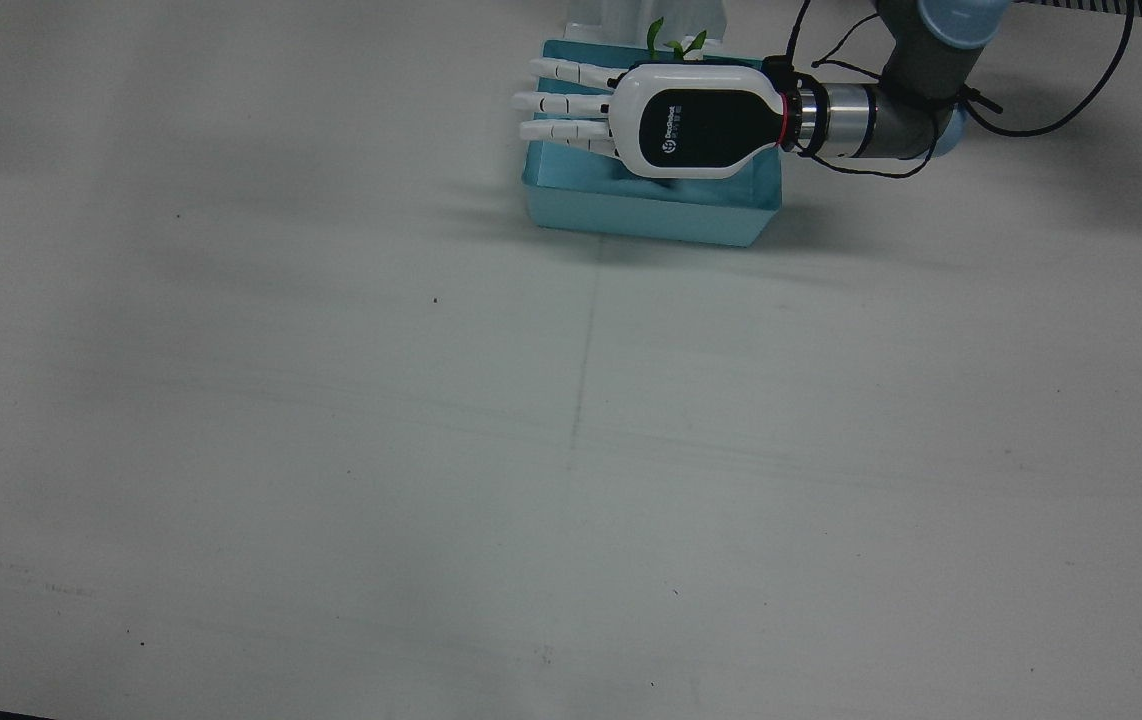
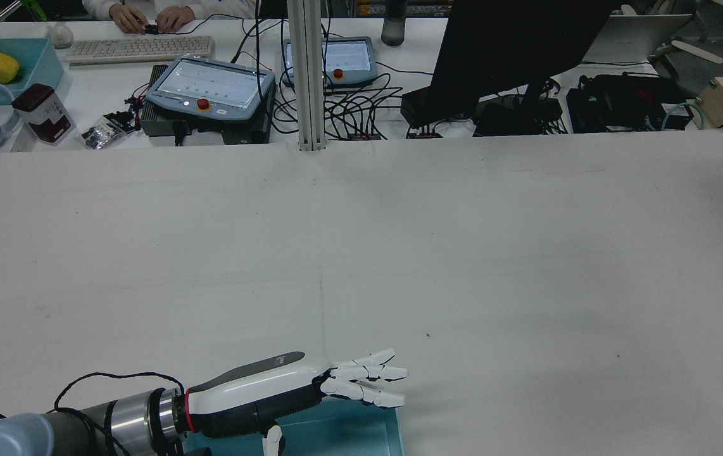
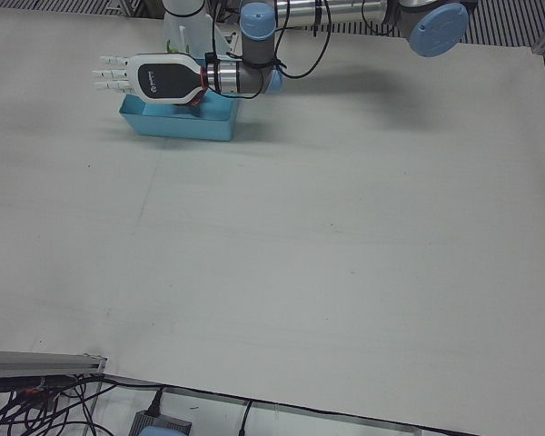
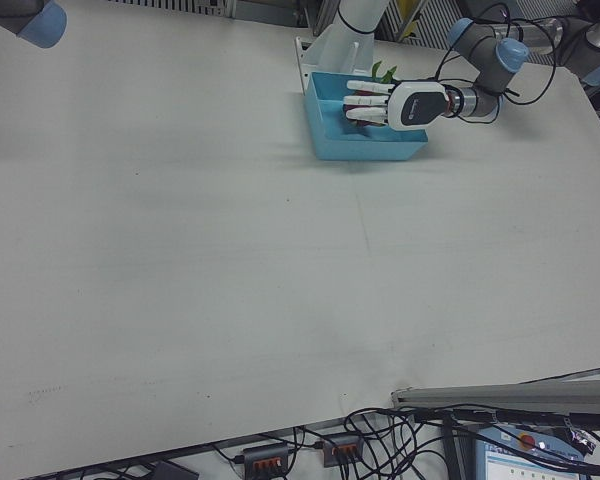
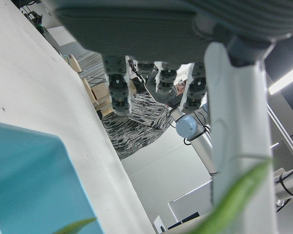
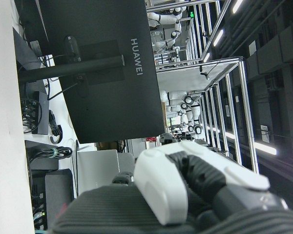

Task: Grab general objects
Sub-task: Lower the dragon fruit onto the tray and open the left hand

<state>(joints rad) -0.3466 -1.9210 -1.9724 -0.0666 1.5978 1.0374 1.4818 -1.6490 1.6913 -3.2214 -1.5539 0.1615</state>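
Note:
My left hand (image 1: 651,120) hovers flat over a teal bin (image 1: 651,215) at the robot's edge of the table, fingers stretched out and apart, holding nothing. Green leaves (image 1: 656,35) of something in the bin poke out behind the hand; part of its dark red body shows beside the fingers. The rear view shows the same hand (image 2: 292,386) above the bin (image 2: 349,437). In the left hand view, the fingers (image 5: 158,80) point away over the bin's wall (image 5: 24,180), with a blurred leaf (image 5: 234,204) close by. Only the right hand view shows my right hand (image 6: 176,195), and its pose is unclear.
The white table (image 1: 571,450) stretches wide in front of the bin. Beyond its far edge stand an aluminium post (image 2: 308,76), teach pendants (image 2: 209,88), a dark monitor (image 2: 513,44) and a person's hands at a keyboard (image 2: 140,47). A right arm joint (image 4: 35,20) sits off at the corner.

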